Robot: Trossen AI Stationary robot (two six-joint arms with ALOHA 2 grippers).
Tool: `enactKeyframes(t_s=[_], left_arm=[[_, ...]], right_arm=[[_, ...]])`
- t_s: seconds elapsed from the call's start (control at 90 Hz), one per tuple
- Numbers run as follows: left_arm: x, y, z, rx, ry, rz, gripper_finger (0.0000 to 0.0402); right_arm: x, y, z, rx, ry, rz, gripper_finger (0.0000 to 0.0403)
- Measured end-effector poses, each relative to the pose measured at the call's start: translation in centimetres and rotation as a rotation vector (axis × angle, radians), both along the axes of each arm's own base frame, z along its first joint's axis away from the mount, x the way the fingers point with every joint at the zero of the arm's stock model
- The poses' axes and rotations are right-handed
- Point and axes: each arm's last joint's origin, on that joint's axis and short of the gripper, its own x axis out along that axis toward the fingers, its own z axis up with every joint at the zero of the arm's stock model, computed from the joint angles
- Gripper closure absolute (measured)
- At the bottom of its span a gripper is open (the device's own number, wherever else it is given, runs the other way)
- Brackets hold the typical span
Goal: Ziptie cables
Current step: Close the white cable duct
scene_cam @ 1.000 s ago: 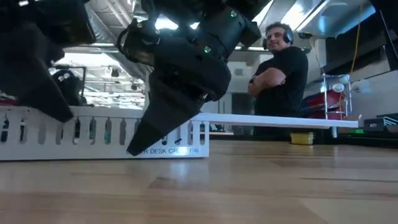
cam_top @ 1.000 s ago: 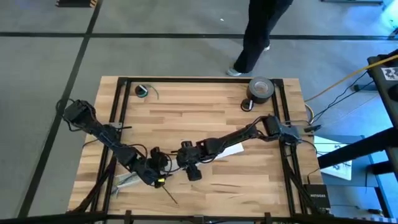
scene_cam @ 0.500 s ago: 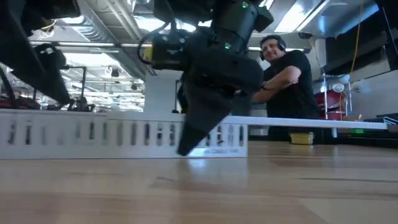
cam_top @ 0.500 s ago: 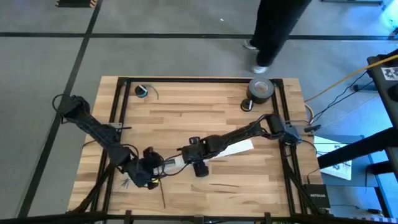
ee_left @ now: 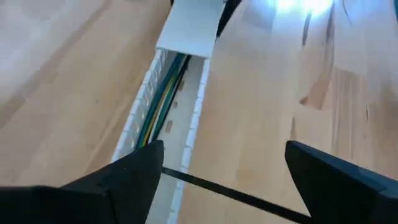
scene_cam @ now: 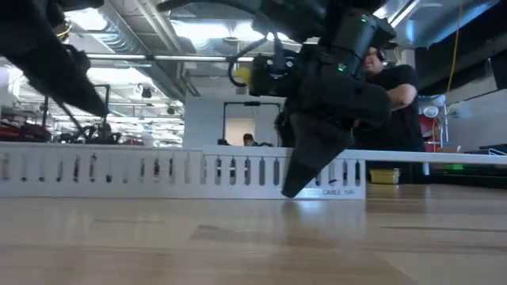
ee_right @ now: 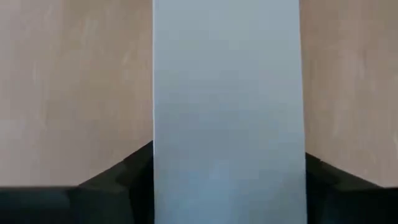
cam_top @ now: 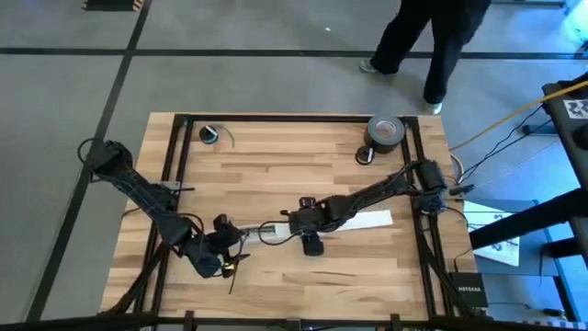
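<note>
Rightward since earlier, right hand [cam_top: 310, 223] clamps white cover [cam_top: 367, 220]; left hand [ee_left: 217, 180] wide over cables [ee_left: 163, 99], ziptie [ee_left: 236, 196].

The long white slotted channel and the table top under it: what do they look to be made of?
The long white slotted channel looks like matte moulded plastic: thin, even walls cut into regular slots, with printed lettering in the low view. The table top looks like sealed wood: pale joined planks with visible grain and a soft sheen.

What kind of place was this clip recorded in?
Probably a robotics lab or industrial workshop: a butcher-block workbench stands on grey floor marked with black lines, the low view shows exposed ceiling ducts with strip lights, and a person walks past.
</note>
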Motion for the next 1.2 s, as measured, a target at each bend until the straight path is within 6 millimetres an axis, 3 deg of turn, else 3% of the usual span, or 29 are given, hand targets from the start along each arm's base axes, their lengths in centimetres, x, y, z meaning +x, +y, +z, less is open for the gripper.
enactKeyframes(t_s=[0.178,0.444,0.633,1.0,1.089,1.2], left_arm=[[0.7,1.0,0.0,0.041,0.013,0.012,0.0082],[1.7,2.3,0.0,-0.002,0.003,0.102,0.0082],[2.5,2.6,0.3,0.015,-0.020,0.045,0.0082],[3.6,3.5,0.5,0.073,-0.013,-0.067,0.0082],[3.7,3.7,0.3,0.095,0.000,-0.083,0.0082],[3.8,3.6,0.0,0.108,0.016,-0.098,0.0082]], right_arm=[[0.0,0.0,-0.1,0.017,-0.017,-0.023,0.0161],[0.5,-0.3,0.2,0.095,-0.017,-0.022,0.0076],[0.4,-0.5,2.6,0.112,-0.087,-0.026,0.0048],[-1.3,-0.9,7.5,0.093,-0.180,-0.040,0.0045],[-1.7,-0.7,7.1,0.105,-0.222,-0.031,0.0045],[-2.2,-0.6,5.1,0.134,-0.290,-0.044,0.0045]])
